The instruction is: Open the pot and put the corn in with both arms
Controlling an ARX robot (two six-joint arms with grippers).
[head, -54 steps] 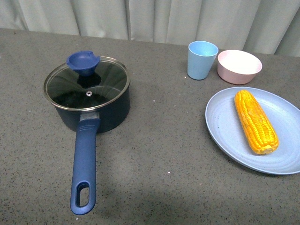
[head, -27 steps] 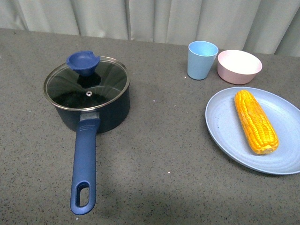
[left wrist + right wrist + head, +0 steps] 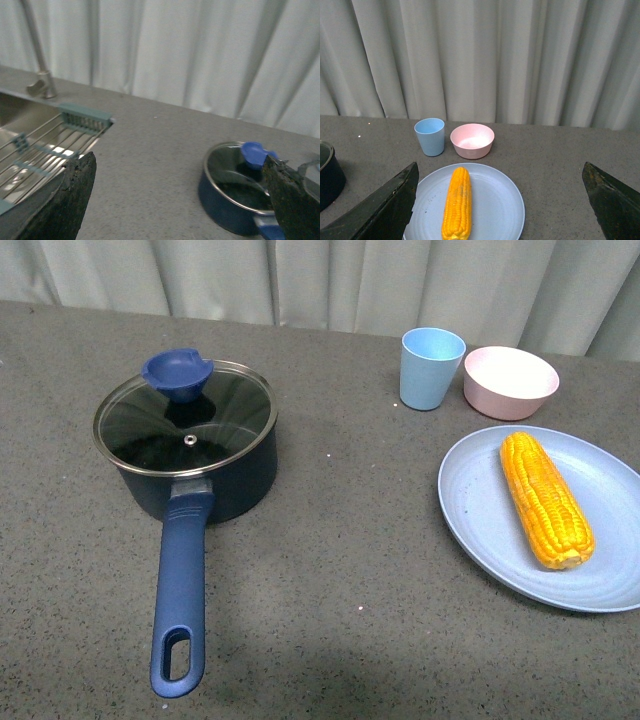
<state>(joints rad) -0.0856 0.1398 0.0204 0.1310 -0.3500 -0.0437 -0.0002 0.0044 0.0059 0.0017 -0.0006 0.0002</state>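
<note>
Work on the task has not yet begun, as far as the pictures show. The dark navy round saucepan [image 3: 240,480] stands on the grey table [image 3: 330,580] with its steel-rimmed glass lid [image 3: 225,405] fully seated. The lid's blue cup-shaped knob [image 3: 177,373] sits toward the far rim of the pot. The long blue handle [image 3: 180,580], with a slot at its end, points from the pot toward the robot. The yellow-orange corn cob [image 3: 545,498] lies well apart from the pot, on the robot's right side of it. It rests on a pale blue round plate [image 3: 470,510] and nothing touches it. A light blue cup [image 3: 432,367] and a pink bowl [image 3: 510,382] stand just beside each other, also to the right of the pot and farther back than it. No arm shows in the front view. The left gripper [image 3: 177,165] has its two black fingers [image 3: 75,195] spread wide with nothing between them, and it is near the pot but not touching it. The right gripper [image 3: 500,170] is also spread wide and empty, and looks at the corn from a place well apart from the pot. So both steps seem to remain. The lid must first be lifted off, probably by the left arm at the knob. Then the corn must be picked up from the plate and carried across into the pot.
</note>
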